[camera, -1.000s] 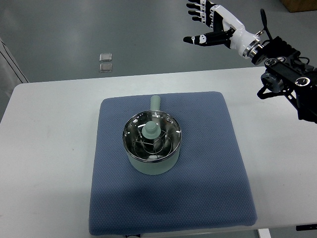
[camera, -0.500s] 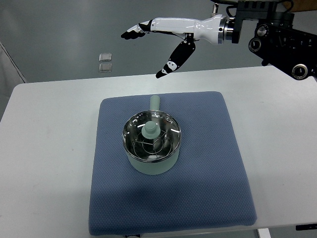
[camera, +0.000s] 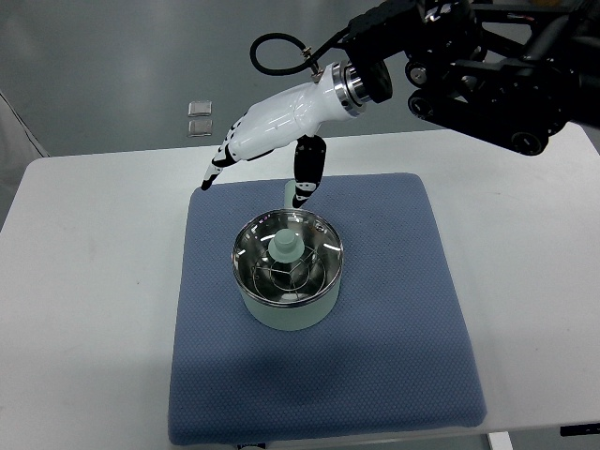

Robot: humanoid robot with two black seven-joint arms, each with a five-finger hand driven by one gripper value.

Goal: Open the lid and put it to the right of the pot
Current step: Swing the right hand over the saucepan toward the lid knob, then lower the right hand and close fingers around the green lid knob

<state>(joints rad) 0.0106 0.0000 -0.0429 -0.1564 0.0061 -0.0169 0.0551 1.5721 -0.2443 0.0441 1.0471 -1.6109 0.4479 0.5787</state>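
Note:
A pale green pot [camera: 288,298] stands on the blue mat [camera: 394,309] with its handle [camera: 292,194] pointing to the far side. A glass lid [camera: 288,258] with a pale green knob [camera: 286,246] covers it. My right hand [camera: 253,169] hovers above the far edge of the mat, just beyond the pot. Its fingers [camera: 218,167] are spread and stretched to the left, the thumb [camera: 304,173] hangs down over the handle, and it holds nothing. The hand is apart from the lid.
The mat lies on a white table [camera: 94,281]. The black right arm [camera: 487,66] crosses the upper right of the view. Two small square plates [camera: 200,118] lie on the grey floor beyond the table.
The right arm has swung in from the far right, and the hand has come down and toward me until it is just beyond the pot. Pot and lid have not moved.

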